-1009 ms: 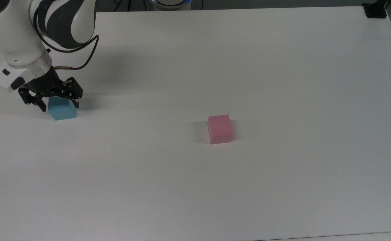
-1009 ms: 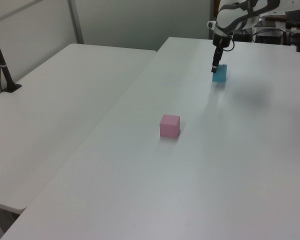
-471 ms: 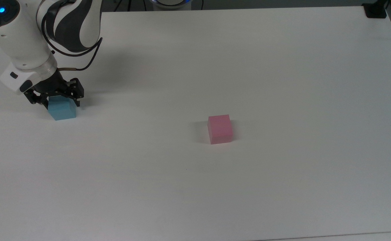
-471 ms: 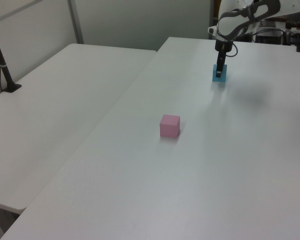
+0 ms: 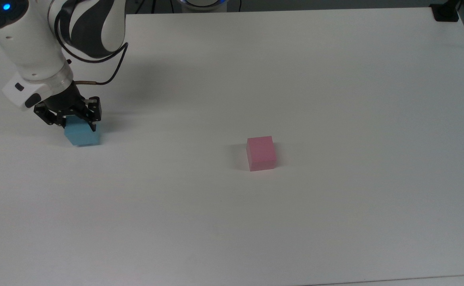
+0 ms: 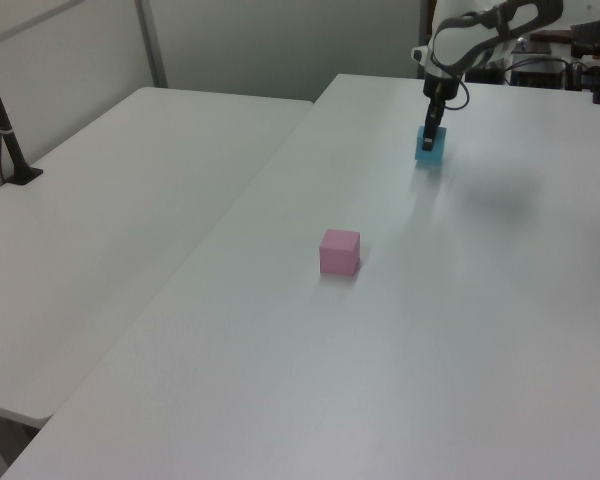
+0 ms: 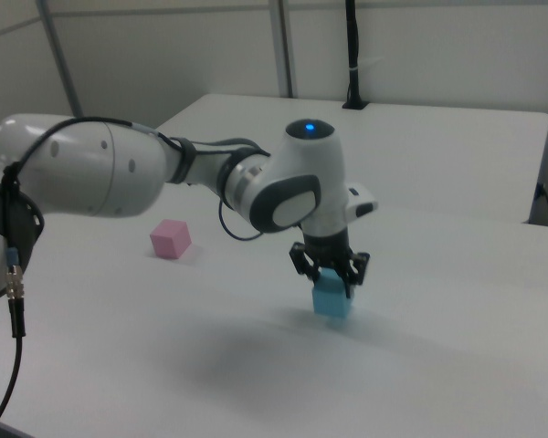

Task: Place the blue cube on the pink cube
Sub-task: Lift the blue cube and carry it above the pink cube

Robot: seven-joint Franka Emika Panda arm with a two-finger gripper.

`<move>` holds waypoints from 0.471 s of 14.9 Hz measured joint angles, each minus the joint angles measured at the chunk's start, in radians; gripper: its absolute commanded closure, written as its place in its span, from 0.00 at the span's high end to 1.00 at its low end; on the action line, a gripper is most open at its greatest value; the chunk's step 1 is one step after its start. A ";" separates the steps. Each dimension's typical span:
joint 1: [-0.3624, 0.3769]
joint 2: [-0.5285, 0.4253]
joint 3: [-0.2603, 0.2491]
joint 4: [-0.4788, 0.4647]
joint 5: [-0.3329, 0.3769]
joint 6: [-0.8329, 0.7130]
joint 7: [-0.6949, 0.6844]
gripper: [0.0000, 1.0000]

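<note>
Black gripper (image 5: 79, 124) fingers pinch the blue cube (image 5: 82, 135) from both sides, clamped on its upper part. In the right view the gripper (image 7: 330, 281) points straight down, and the blue cube (image 7: 331, 297) sits under it with a finger on each side. Whether the cube's bottom touches the white table (image 5: 295, 79) or hangs just above it is hard to tell (the gap, if any, is too small to see).

Above the gripper is the fat white arm (image 5: 29, 43) with dark grey bands, and a small blue light (image 5: 6, 6) glows on top of it. A thin black cable (image 5: 112, 67) loops from the arm down to the wrist.

The blue cube is at the top view's left side of the table. The pink cube (image 5: 261, 153) sits flat on the table by itself, well apart from the blue one, toward the top view's right and a little lower. The table top between the two cubes is bare white.

In the left view the pink cube (image 6: 339, 251) is nearer the camera, and the blue cube (image 6: 430, 148) is farther back under the gripper (image 6: 431, 133). A second white table (image 6: 110, 200) stands beside the first, at the left view's left, with a black pole (image 6: 2, 120) standing on it. A dark block (image 5: 445, 12) sits at the top view's upper right corner of the table.
</note>
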 measured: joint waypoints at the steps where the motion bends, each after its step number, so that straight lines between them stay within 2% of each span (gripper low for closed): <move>1: 0.001 -0.020 0.015 0.002 0.000 -0.013 0.023 0.36; 5: 0.009 -0.133 0.085 0.025 0.006 -0.178 0.141 0.35; 7: 0.031 -0.186 0.126 0.031 0.009 -0.235 0.252 0.35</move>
